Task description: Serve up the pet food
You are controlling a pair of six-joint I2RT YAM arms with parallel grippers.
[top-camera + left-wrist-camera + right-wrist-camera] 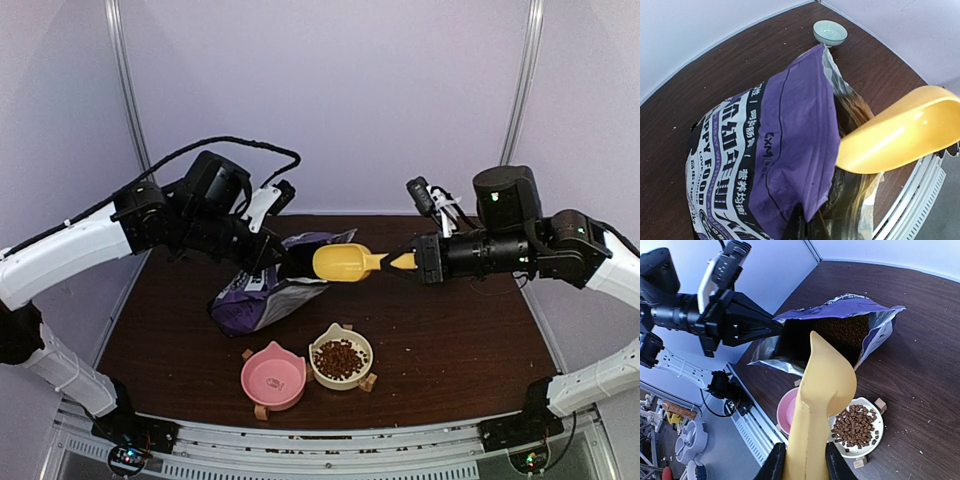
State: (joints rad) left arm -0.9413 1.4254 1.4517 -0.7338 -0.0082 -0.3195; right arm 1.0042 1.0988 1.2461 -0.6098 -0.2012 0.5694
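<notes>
The purple puppy-food bag (262,292) lies open on the brown table. My left gripper (276,256) is shut on the bag's top edge (807,220) and holds the mouth open. Dark-brown kibble (842,332) shows inside the bag. My right gripper (418,262) is shut on the handle of the yellow scoop (342,262), (822,400). The scoop's bowl (900,132) hovers at the bag's mouth. More kibble (340,357) fills the cream cat-eared bowl (318,368), also in the right wrist view (856,426). The pink cat-eared bowl (272,378) is empty.
Both bowls stand on small wooden feet near the table's front edge. A small pale-green bowl (830,33) sits at the table's far side. Purple walls enclose the back and sides. A metal rail (330,445) runs along the front.
</notes>
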